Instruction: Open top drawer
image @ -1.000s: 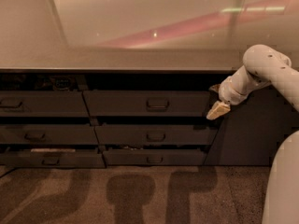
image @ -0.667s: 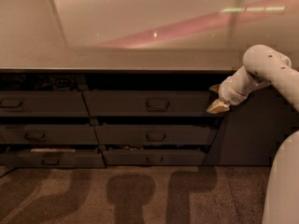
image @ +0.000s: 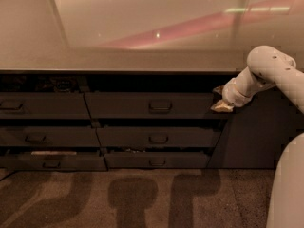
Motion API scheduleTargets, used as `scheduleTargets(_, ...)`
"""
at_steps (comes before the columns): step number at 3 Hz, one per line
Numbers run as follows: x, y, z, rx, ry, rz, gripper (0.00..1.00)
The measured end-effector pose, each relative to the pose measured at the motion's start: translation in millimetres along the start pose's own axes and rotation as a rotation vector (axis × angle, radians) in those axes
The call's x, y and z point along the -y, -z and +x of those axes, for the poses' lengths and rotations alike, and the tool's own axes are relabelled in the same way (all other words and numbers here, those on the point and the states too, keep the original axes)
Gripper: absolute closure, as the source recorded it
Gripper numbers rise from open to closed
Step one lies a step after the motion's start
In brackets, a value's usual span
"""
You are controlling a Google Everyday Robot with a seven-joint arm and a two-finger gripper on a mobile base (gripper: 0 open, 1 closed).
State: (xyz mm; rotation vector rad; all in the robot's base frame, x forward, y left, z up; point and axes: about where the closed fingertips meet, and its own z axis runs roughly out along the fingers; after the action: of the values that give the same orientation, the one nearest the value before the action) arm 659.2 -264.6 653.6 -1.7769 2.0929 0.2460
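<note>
Compared with a second ago, my gripper (image: pixel 222 106) is sitting at the same height, and it is now resting against the right end of the top drawer (image: pixel 123 106). I cannot tell whether it is clenched or released. Nothing else is showing any change.

The top drawer is lying just under the countertop (image: pixel 142 58), in the right-hand column. Its front is flat, dark grey and matte, with a small protruding bar handle (image: pixel 160 106) at its centre and a dark gap running above it. The countertop is looking smooth and glossy, reflecting a pink streak of light. My arm (image: pixel 266 65) is looking white, rounded and hard-shelled, reaching in from the right.

Two similar drawers, the middle one (image: pixel 158 138) and the bottom one (image: pixel 156 161), are sitting below it, each fronted with the same kind of handle. A neighbouring drawer (image: pixel 42 106) is lying level to the left, and a plain dark panel (image: pixel 256 137) is standing to the right, behind my gripper. Soft shadows are falling across the rough carpet (image: pixel 142 198). Only my gripper is crossing the drawer's front.
</note>
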Motion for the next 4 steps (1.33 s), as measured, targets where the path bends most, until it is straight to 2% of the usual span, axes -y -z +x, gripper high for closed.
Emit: scheduleTargets(4,-4.8,9.3,-4.5,-0.009,0.009,-0.007,1.00)
